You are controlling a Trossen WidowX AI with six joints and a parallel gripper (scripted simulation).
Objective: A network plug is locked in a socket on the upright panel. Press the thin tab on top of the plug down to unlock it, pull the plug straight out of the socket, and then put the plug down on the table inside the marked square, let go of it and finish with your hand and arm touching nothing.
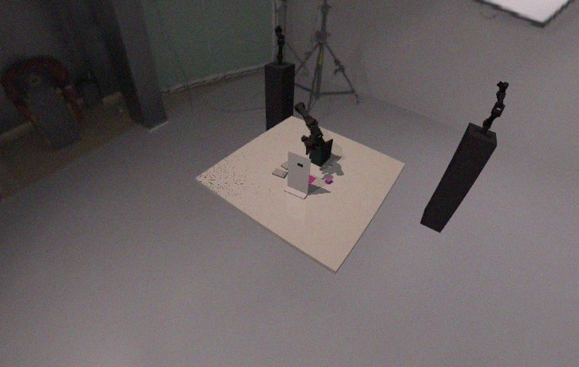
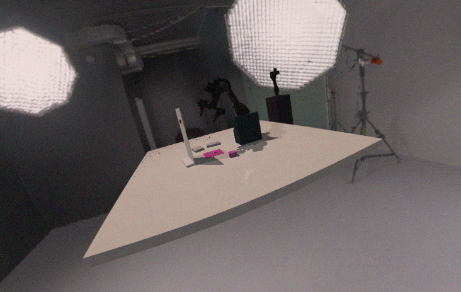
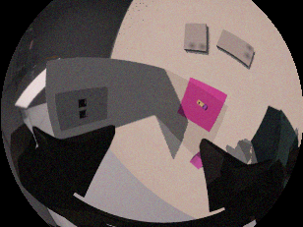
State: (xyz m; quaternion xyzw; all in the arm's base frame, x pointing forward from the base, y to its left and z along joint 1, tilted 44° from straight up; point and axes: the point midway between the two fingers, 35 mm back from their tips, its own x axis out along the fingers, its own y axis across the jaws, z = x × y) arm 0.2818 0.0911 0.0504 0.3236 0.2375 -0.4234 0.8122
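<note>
Wrist view: the two dark fingers fill the lower frame, spread wide apart with nothing between them. Beyond them the upright panel (image 3: 104, 95) stands on the desk (image 3: 255, 21), its socket (image 3: 83, 108) showing as two small dark openings. To the panel's right lies the magenta marked square (image 3: 204, 104), flat on the desk, with a small yellowish plug (image 3: 203, 105) resting near its centre, apart from the fingers. A small magenta block (image 3: 196, 160) lies nearer the camera than the square. Two grey pads (image 3: 196, 37) lie further away on the desk.

Exterior view: the gripper (image 2: 208, 107) hangs raised above the desk (image 2: 196, 202), above and behind the square (image 2: 212, 153), touching nothing. The arm rises from a dark base block (image 2: 247, 127). Behind the desk stand a dark pedestal (image 2: 279, 107) and a light stand (image 2: 363, 108).
</note>
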